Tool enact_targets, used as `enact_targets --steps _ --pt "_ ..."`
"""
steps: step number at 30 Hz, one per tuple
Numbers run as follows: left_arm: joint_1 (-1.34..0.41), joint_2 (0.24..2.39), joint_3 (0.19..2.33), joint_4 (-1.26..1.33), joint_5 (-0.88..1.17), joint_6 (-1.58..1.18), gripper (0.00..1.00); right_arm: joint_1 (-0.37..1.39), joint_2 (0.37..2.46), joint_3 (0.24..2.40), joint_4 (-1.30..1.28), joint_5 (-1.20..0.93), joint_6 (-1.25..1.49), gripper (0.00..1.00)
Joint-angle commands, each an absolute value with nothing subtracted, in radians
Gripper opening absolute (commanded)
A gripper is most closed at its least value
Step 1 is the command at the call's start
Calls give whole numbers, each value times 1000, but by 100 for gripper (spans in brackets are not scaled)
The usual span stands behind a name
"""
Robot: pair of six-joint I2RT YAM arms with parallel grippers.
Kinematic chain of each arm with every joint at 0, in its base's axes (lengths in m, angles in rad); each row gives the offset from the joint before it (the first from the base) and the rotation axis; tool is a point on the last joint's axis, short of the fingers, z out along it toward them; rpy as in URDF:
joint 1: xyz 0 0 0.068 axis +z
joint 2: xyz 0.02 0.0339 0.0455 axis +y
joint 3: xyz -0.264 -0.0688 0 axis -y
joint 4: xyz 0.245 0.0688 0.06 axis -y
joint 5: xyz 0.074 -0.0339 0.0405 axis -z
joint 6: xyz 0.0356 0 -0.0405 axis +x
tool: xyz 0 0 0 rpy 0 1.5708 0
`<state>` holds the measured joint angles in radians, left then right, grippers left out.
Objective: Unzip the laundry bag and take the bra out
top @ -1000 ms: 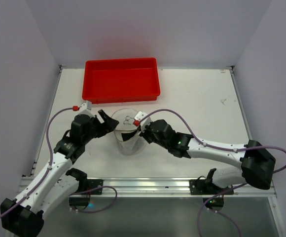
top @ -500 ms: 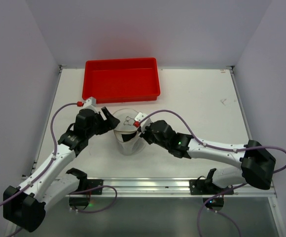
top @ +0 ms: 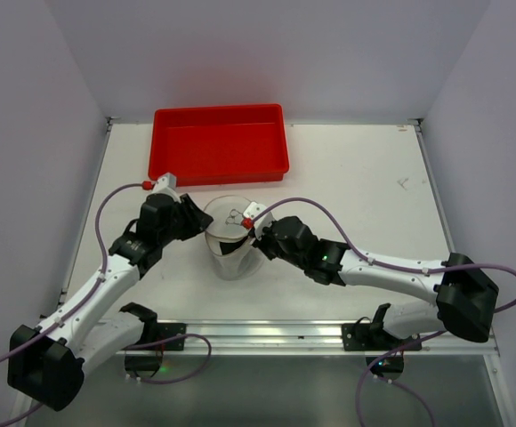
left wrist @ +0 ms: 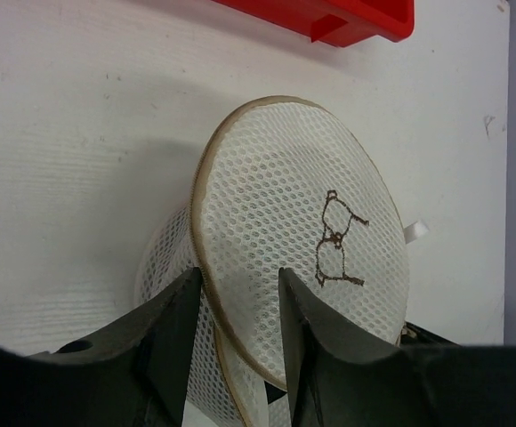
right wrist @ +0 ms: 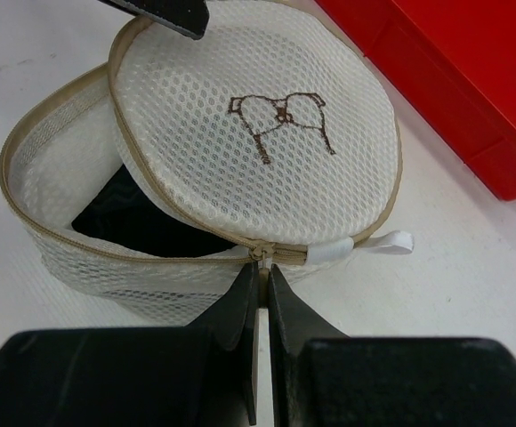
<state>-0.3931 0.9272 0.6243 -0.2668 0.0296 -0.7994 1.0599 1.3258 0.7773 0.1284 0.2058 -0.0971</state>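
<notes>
The white mesh laundry bag (top: 229,242) sits mid-table, unzipped most of the way round, its round lid (right wrist: 258,133) with a brown embroidered mark lifted on one side. The black bra (right wrist: 142,222) shows inside through the gap. My right gripper (right wrist: 262,271) is shut on the zipper pull (right wrist: 260,255) at the bag's near rim. My left gripper (left wrist: 238,283) is open, its fingers (left wrist: 173,320) either side of the lid's beige edge (left wrist: 200,240); contact is unclear. In the top view the left gripper (top: 196,218) is at the bag's left, the right gripper (top: 256,236) at its right.
A red rectangular tray (top: 218,142) stands just behind the bag; its corner shows in the left wrist view (left wrist: 347,18) and right wrist view (right wrist: 454,80). A white loop tab (right wrist: 382,242) sticks out beside the zipper end. Purple cables trail from both arms.
My left gripper has moved down and slightly away, closing in on the bag's lid edge. The right gripper has stayed at the zipper.
</notes>
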Motion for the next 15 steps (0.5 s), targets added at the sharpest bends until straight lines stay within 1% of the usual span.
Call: enact_targets --steps 1,2,4,5,6,7,8,11,14,15 --pt "-387 939 647 -207 44 -784 43 1060 1299 778 158 193 -92 5" --pt "-387 939 646 -201 49 -784 35 1060 1298 778 156 193 -91 5" --pt "-387 939 646 -187 66 -785 28 1060 1296 779 155 193 -89 5" --pt "-387 937 647 -186 69 -787 19 1060 1296 779 156 190 -87 6" --pt "-387 937 649 -181 77 -785 14 1060 1296 778 158 192 -86 6" --pt "-387 934 649 -176 80 -785 4 1061 1299 778 158 192 -84 6" --pt "-387 931 650 -173 84 -785 0 1060 1299 778 158 190 -83 6" --pt "-387 916 652 -155 104 -788 0 1060 1299 781 156 186 -77 8" --pt "-387 894 656 -138 126 -796 0 1060 1304 790 143 179 -66 15" --pt "-387 884 660 -134 138 -798 0 1061 1304 796 138 178 -63 22"
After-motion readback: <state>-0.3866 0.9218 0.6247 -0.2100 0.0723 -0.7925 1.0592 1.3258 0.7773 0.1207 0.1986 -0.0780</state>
